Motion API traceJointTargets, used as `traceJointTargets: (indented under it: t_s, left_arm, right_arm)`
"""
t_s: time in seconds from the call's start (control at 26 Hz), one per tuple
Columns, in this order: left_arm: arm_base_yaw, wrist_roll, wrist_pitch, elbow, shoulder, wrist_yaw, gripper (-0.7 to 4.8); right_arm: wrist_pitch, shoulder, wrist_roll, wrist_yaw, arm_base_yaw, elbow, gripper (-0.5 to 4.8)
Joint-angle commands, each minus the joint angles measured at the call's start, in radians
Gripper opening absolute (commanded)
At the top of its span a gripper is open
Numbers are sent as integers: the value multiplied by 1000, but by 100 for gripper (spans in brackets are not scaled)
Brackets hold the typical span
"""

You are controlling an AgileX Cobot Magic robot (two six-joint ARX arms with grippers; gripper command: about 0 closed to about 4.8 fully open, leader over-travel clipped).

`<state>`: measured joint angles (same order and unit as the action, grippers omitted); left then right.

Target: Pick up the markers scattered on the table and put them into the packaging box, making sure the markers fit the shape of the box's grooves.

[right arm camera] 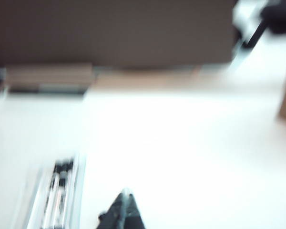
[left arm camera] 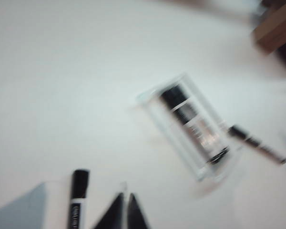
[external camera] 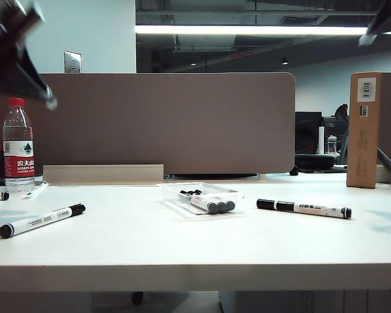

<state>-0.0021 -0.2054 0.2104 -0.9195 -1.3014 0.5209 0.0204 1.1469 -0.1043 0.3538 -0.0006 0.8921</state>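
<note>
A: Exterior view: what are you seeing?

B: I'm seeing the packaging box (external camera: 202, 197) sitting mid-surface (external camera: 182, 241) holding markers, one loose marker (external camera: 42, 220) lying left, another marker (external camera: 304, 208) right.

A: Left wrist view?

B: I'm watching the left gripper (left arm camera: 123, 210), fingers clenched on nothing, hanging over the surface beside the left marker.

A: Right wrist view?

B: The right gripper (right arm camera: 124, 207) is blurring; fingers clenched, empty, near the box.

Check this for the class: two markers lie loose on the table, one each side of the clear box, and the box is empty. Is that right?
Not quite: the box is not empty. The exterior view shows markers already lying in it. The rest holds: one loose marker lies left of it on the table, another right.
</note>
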Motion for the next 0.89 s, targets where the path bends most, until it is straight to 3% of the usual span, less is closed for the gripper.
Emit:
traceJointTargets:
  t_s: [0.04, 0.08, 0.12, 0.27, 0.39, 0.65, 0.89]
  left_arm:
    - [-25, 161, 226, -122, -156, -85, 143]
    - [-35, 203, 271, -155, -215, -114, 203]
    - [-37, 220, 291, -167, -240, -127, 219]
    - [-62, 246, 327, -188, -319, -143, 308]
    - [-103, 282, 335, -187, -370, -209, 310]
    - [-154, 289, 332, -187, -409, -343, 309]
    - [-167, 304, 343, -187, -435, -367, 309]
  right_arm:
    - [-278, 254, 140, 69, 1, 222, 79]
    - [-357, 335, 191, 66, 8, 292, 136]
    - [-402, 384, 230, 66, 11, 334, 168]
    - [-476, 522, 315, 63, 19, 430, 191]
    - [-480, 612, 370, 9, 37, 465, 274]
    - [-461, 707, 431, 0, 82, 465, 276]
    - [-480, 776, 440, 6, 110, 465, 276]
